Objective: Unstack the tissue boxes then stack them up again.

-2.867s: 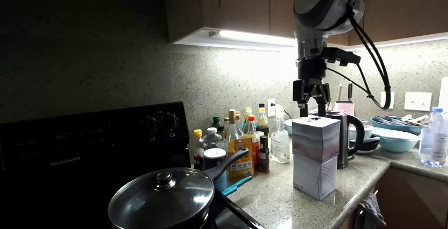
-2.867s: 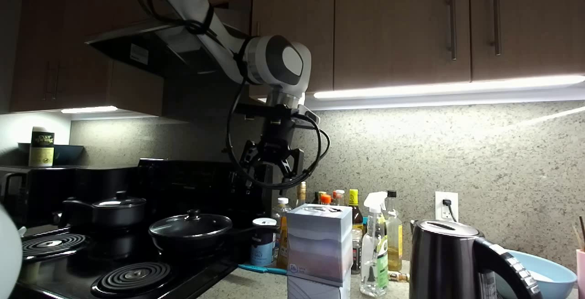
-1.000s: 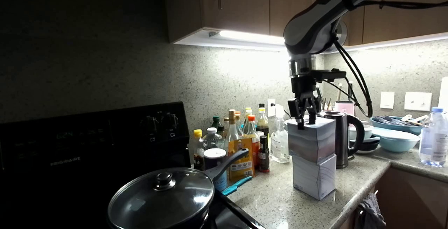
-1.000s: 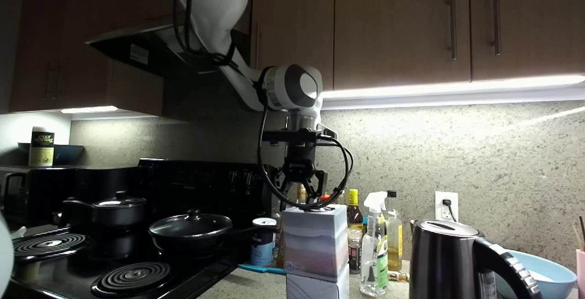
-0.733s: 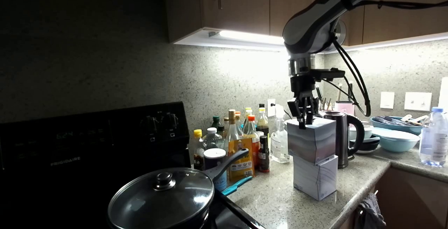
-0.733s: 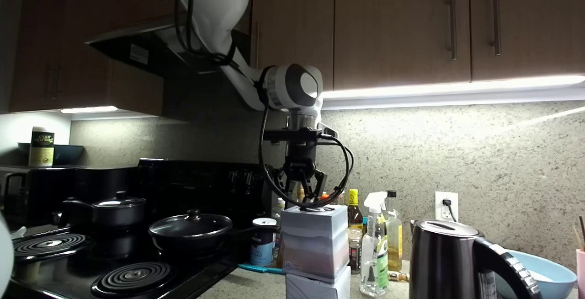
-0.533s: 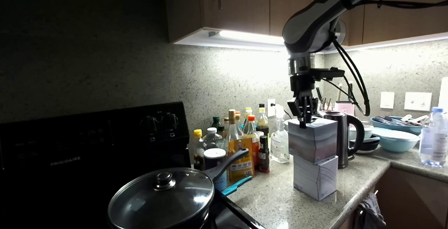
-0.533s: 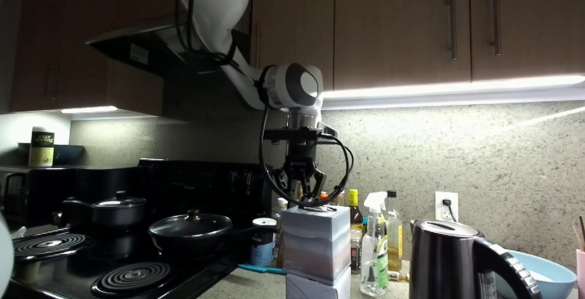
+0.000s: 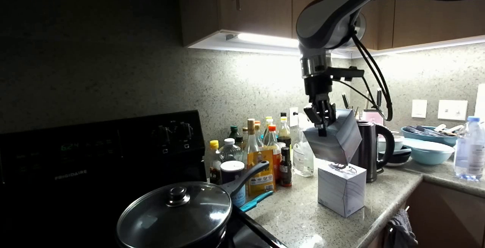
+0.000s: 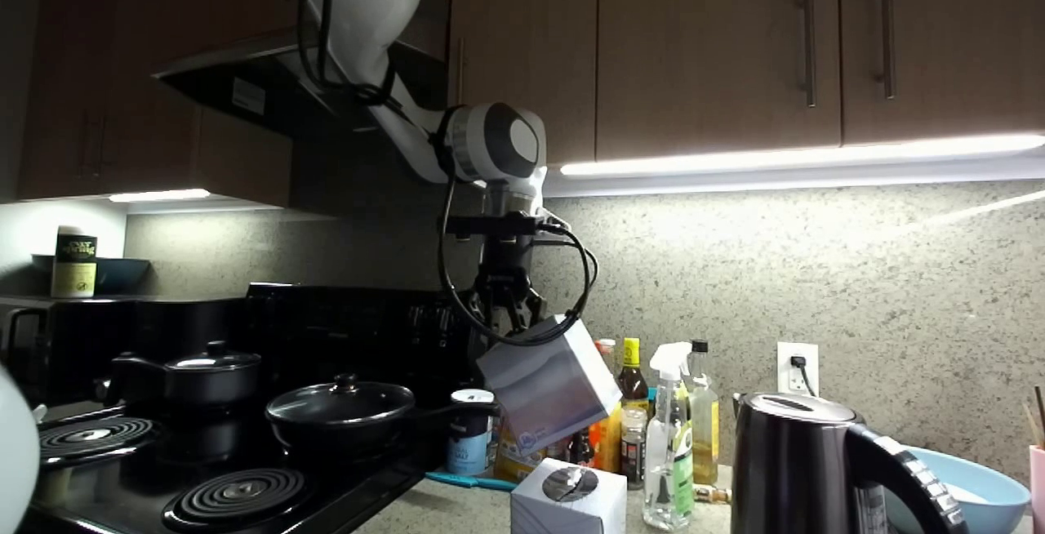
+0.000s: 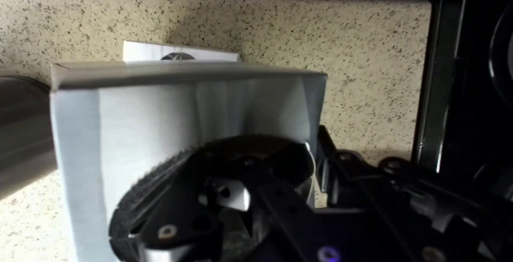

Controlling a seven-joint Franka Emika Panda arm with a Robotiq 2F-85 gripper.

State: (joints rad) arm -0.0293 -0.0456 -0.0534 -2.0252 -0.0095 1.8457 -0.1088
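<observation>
My gripper (image 9: 324,125) is shut on the top edge of the upper tissue box (image 9: 334,141), one finger outside its wall and the other in the opening. That box hangs steeply tilted in both exterior views, with its lowest corner close over the lower tissue box; whether they touch I cannot tell. The lower tissue box (image 10: 570,508) stands upright on the counter, its top opening showing. In the wrist view the held tissue box (image 11: 152,109) covers much of the picture, and only a strip of the lower tissue box (image 11: 140,51) peeks out behind it.
A steel kettle (image 9: 370,147) stands right beside the boxes. Behind them are a spray bottle (image 10: 669,436) and several sauce bottles (image 9: 261,149). A lidded pan (image 9: 174,214) sits on the stove. The counter's front edge (image 9: 394,214) runs near the lower box.
The gripper closed on the upper box's edge, then rose and shifted left in both exterior views. The upper box came up off the lower one and swung into a tilt.
</observation>
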